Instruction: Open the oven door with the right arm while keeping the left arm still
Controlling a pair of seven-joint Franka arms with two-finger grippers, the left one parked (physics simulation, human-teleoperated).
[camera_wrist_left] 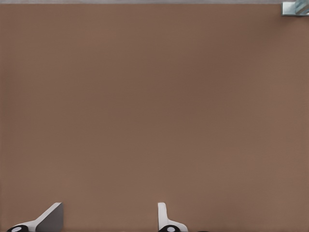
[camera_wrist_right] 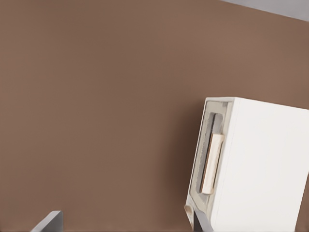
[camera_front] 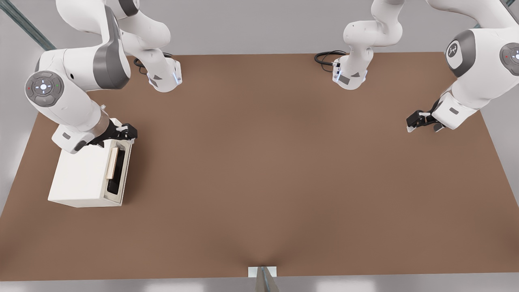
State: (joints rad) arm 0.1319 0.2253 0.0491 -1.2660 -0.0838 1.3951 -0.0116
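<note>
oven [camera_front: 83, 174] on table [camera_front: 284, 162] at front view's left, oven door [camera_front: 118, 168] facing right (shut), gripper [camera_front: 129, 132] above its far top corner

Simulated robot lab: bare brown table [camera_front: 259, 170]

Around the work area

You see a plain brown table [camera_front: 263, 162] under everything, black cables [camera_front: 326, 56] coiled at its far edge, a small metal bracket [camera_front: 262, 272] at the near edge, and grey floor [camera_front: 251, 24] beyond.

The right arm [camera_front: 69, 101] hides the oven's [camera_front: 83, 176] far corner
</note>
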